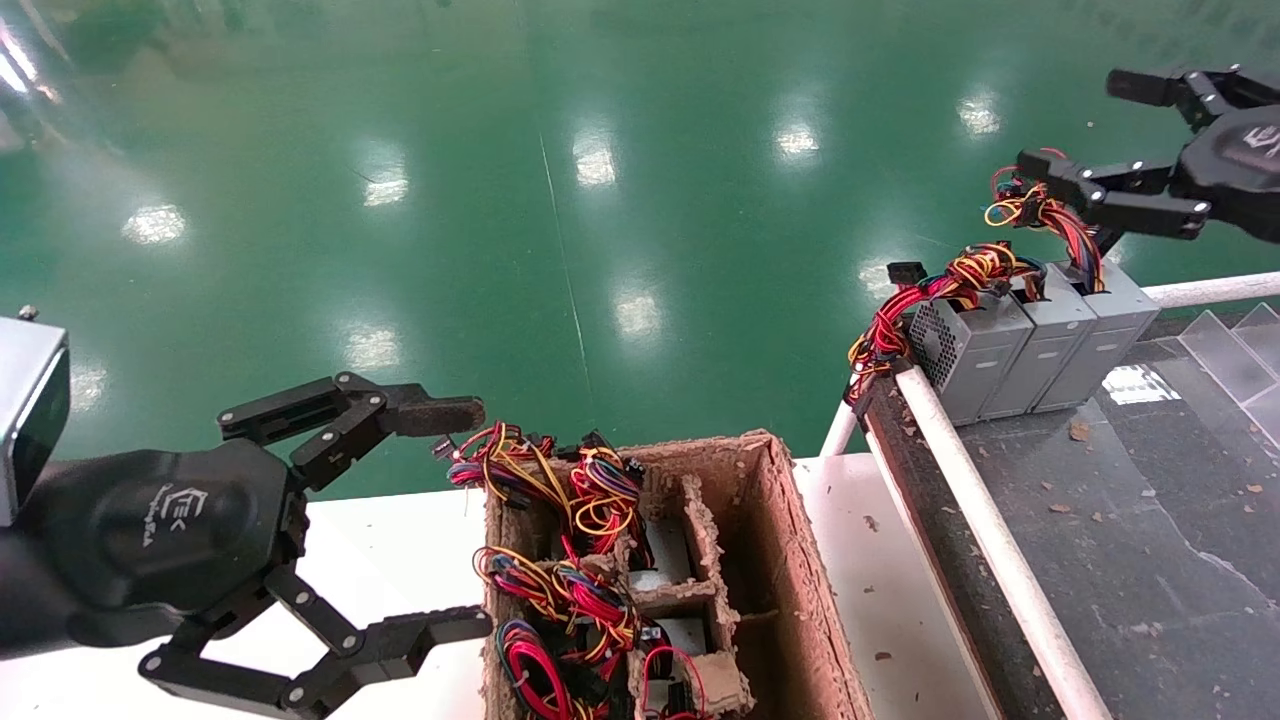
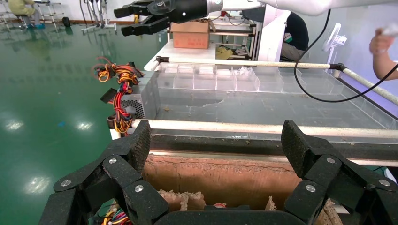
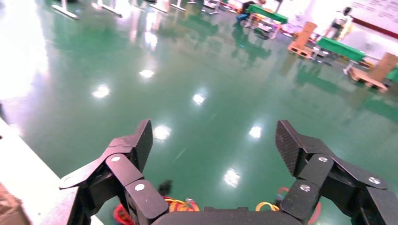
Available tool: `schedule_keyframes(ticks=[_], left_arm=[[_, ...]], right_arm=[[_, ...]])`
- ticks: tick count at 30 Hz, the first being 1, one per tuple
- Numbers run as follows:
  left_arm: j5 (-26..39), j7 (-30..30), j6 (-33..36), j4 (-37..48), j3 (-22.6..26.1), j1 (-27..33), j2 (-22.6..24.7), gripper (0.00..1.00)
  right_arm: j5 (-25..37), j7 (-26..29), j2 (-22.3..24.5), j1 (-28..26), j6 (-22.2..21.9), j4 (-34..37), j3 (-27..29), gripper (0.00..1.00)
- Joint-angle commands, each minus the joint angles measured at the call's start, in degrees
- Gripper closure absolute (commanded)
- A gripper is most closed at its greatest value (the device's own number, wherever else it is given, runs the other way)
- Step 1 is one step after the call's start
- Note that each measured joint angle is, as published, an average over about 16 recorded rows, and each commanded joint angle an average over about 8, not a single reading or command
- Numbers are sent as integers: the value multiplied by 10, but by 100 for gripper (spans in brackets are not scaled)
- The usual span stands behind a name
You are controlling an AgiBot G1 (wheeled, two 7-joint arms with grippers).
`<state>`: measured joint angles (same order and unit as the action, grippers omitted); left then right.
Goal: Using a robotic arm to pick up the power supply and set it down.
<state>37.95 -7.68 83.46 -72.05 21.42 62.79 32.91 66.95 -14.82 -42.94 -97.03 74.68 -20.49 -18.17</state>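
Observation:
The power supply [image 1: 1105, 335], a small grey metal box, stands on the black belt [image 1: 1150, 520] at the right end of a row of three like boxes. Its knotted red, yellow and blue wires [image 1: 1040, 210] rise from its top. My right gripper [image 1: 1085, 125] hovers open just above those wires, holding nothing. In the right wrist view the right gripper [image 3: 213, 140] spreads over green floor, with wire loops [image 3: 180, 205] at its base. My left gripper [image 1: 455, 520] hangs open and empty beside the pulp box [image 1: 790, 560]. The left wrist view shows the left gripper [image 2: 217, 150] open.
Two more grey boxes [image 1: 1000, 345] with long red-orange wires [image 1: 900, 320] stand next to the power supply. The pulp box has dividers and several wire bundles [image 1: 560, 590]. A white rail [image 1: 990, 540] edges the belt. Clear trays [image 1: 1235, 345] lie at the far right.

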Motion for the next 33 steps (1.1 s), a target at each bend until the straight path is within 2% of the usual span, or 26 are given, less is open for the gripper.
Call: schedule_keyframes(ticks=[1,33], left_arm=[[0,0,0,0,0,0,0,0],[0,0,0,0,0,0,0,0]], right_arm=[[-10,10,3,14,4,-21,1,0],[-169,172,53,239,74,-358,14,0]])
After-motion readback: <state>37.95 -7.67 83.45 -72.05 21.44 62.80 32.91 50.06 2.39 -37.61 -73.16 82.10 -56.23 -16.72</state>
